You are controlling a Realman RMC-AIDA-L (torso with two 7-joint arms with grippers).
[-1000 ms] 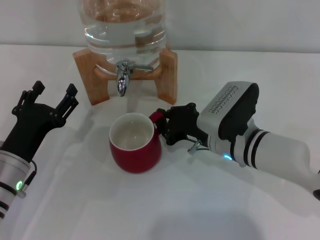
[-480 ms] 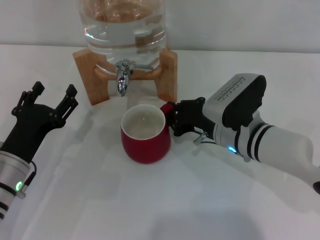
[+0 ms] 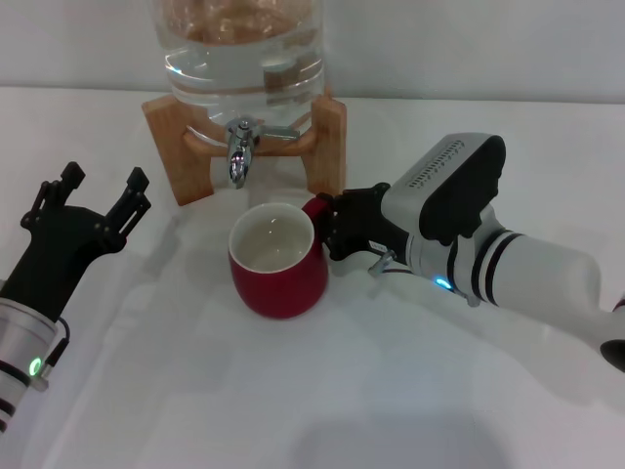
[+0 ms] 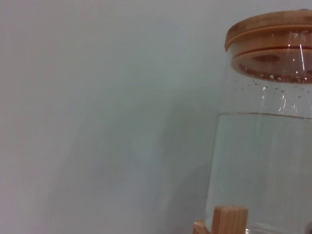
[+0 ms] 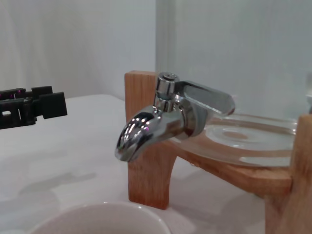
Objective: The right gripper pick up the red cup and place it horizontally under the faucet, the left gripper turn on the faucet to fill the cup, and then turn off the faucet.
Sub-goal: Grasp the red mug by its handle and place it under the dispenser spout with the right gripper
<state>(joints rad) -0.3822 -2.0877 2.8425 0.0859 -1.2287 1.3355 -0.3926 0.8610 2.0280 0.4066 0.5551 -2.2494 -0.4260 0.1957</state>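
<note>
The right gripper (image 3: pixel 332 227) clamps the handle of the red cup (image 3: pixel 278 260), which stands upright on the white table (image 3: pixel 293 391) in front of the wooden stand (image 3: pixel 327 142) that carries the glass water jar (image 3: pixel 244 49). The faucet (image 3: pixel 239 151) projects from the stand above and just behind the cup; in the head view its spout appears to fall near the far rim and not over the centre of the white interior, though the exact alignment cannot be judged from this angle. In the right wrist view the faucet (image 5: pixel 165 114) sits above and beyond the cup rim (image 5: pixel 102 217), which supports that reading. The chief risk is therefore a misplaced cup: if the tap is opened with the mouth short of the spout, water could strike the rim or run onto the table. A second risk lies in the grip, since a hold on the handle alone could let the cup swing or tilt when it is pushed or released, and its far side could knock the stand. The left gripper (image 3: pixel 93 195) hovers well to the left of the stand with its prongs spread and empty; its reach to the short lever passes close to the stand post, where a glancing contact could shift the stand.
</note>
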